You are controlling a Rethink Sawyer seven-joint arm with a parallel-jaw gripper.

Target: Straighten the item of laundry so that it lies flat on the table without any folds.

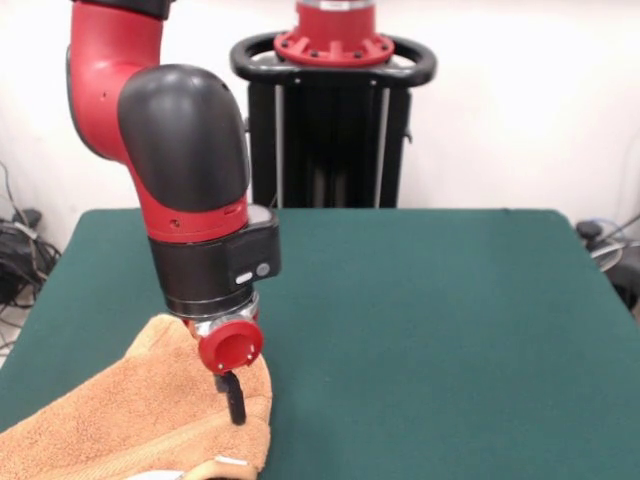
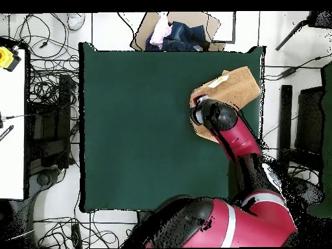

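Observation:
The item of laundry (image 1: 120,410), an orange-tan towel, lies bunched at the near left corner of the green table (image 1: 450,300), with a fold raised toward the arm and a small white tag (image 1: 230,462) at its front edge. My gripper (image 1: 234,398) points straight down onto the towel's right edge; its black tips stand together as one narrow piece, pressed into the cloth. In the overhead view the towel (image 2: 237,87) sits at the table's (image 2: 142,117) upper right corner, partly under the arm's black wrist (image 2: 217,117), which hides the gripper.
The towel reaches close to the table's edges in that corner. Beyond the table in the overhead view are a cardboard box of clothes (image 2: 175,32), cables (image 2: 48,84) and a white bench (image 2: 13,117).

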